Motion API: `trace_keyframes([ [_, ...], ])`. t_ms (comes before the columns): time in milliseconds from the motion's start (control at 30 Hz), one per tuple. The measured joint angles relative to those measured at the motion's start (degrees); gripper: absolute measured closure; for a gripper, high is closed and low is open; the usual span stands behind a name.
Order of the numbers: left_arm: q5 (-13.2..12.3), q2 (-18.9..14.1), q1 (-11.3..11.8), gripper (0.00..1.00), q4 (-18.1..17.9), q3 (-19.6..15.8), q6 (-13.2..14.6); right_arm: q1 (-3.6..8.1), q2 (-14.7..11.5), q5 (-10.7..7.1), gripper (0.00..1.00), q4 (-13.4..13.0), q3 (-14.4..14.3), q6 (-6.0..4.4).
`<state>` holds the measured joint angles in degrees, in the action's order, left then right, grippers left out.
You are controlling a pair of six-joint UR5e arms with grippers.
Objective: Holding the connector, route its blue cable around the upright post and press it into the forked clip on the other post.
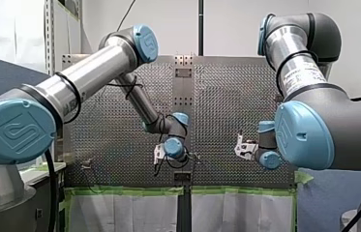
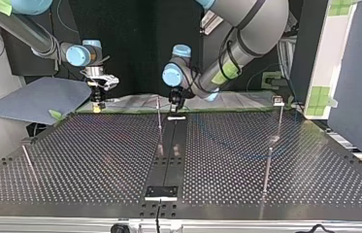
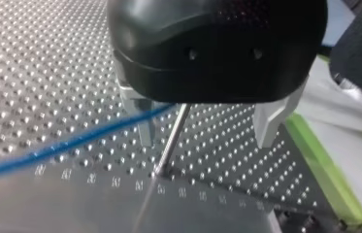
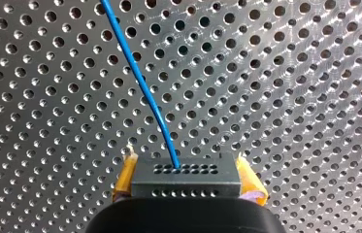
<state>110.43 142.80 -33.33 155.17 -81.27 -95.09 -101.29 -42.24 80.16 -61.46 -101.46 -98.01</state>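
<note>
My right gripper is shut on a dark grey connector, its yellow pads pressing on both sides. From the connector's face a blue cable runs out over the perforated table. My left gripper is open, and a thin upright post stands between its metal fingers. The blue cable crosses in front of one finger and meets the post under the black gripper body. In the top view my left gripper hangs by the middle post, and my right gripper is apart at that view's left.
Another post with a small pale head stands at the top view's right, a shorter one nearer the camera, and one at the left. A dark strip runs down the table's middle. Green tape lines the table's edge.
</note>
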Motion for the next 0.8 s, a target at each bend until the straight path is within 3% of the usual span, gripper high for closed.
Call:
trace_keyframes([
  [567, -0.2, -2.6, -2.3, 0.0, 1.8, -4.1, 0.9, -0.13, 0.0, 0.0, 1.0, 0.2, 0.0, 0.1],
  [633, -0.1, -2.8, -2.6, 0.0, 1.7, -5.0, 1.0, -0.25, 0.0, 0.01, 1.0, 0.5, 0.0, 0.37],
  [800, -0.1, -4.3, -3.3, 0.0, 0.4, -7.2, 1.0, -0.7, 0.0, 0.3, 1.0, 2.3, -0.1, 2.31],
])
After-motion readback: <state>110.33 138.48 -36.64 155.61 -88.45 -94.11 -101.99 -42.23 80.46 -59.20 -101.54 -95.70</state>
